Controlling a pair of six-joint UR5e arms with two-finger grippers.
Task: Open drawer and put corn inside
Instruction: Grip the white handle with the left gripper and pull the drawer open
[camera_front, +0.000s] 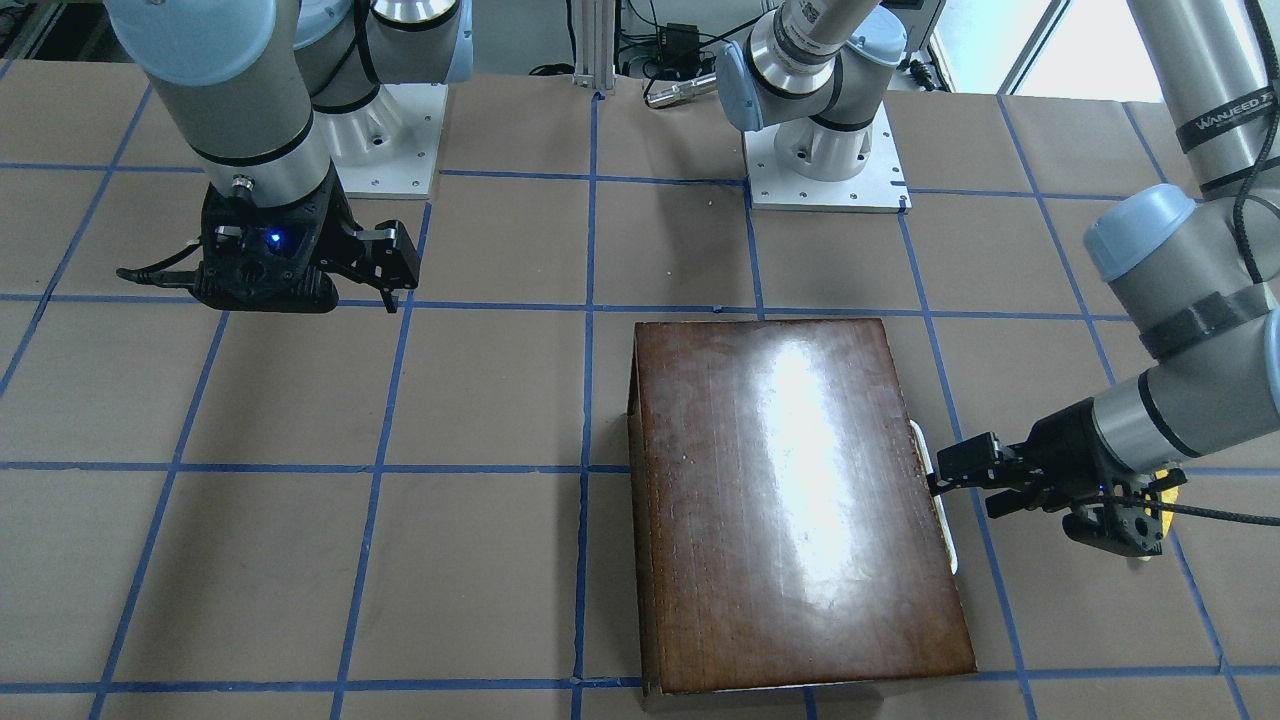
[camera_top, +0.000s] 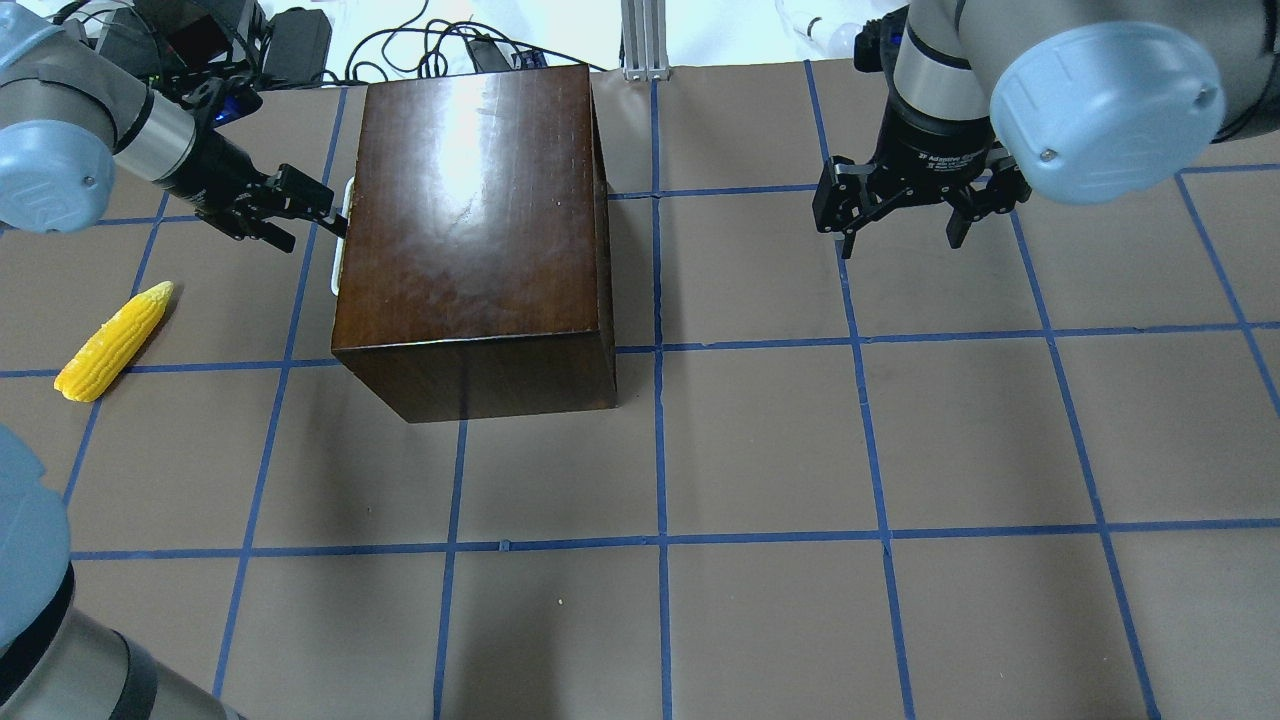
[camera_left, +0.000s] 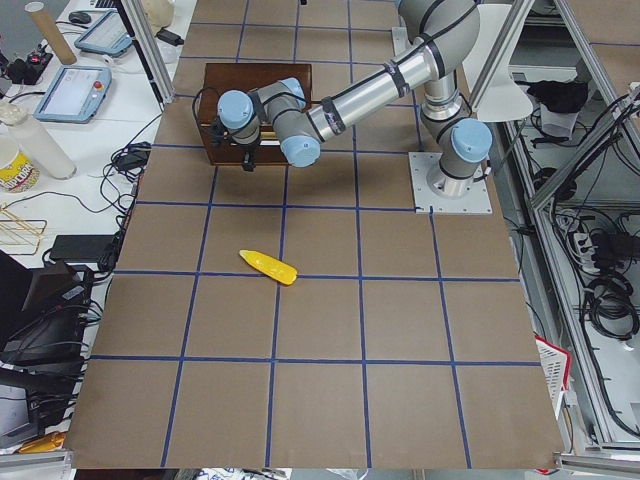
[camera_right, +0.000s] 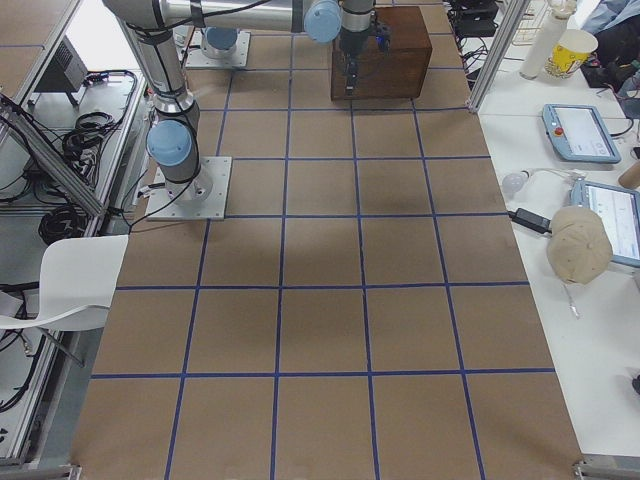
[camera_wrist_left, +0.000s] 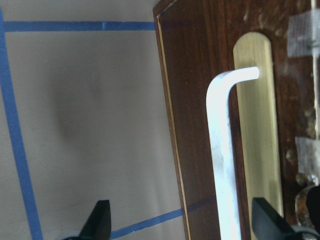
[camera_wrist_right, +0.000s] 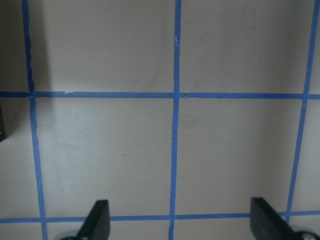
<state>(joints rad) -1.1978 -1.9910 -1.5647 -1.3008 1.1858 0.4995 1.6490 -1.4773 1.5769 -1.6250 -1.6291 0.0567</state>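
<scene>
Brown paper gridded with blue tape covers the table (camera_front: 300, 560); the front-facing camera shows the dark box (camera_front: 790, 500) toward the operators' edge. Overhead, the corn (camera_top: 112, 340) lies off its handle side, nearer the robot's edge; the right gripper (camera_top: 900, 240) hangs spread, idle. By the left wrist camera, the left gripper (camera_wrist_left: 180, 222) gapes astride the shut drawer (camera_wrist_left: 200, 125)'s white handle (camera_wrist_left: 220, 150): centre it, clamp, pull straight

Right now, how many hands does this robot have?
2. The left hand is open at the white handle of the brown box; the right hand hangs open above the table, apart from the box.
</scene>
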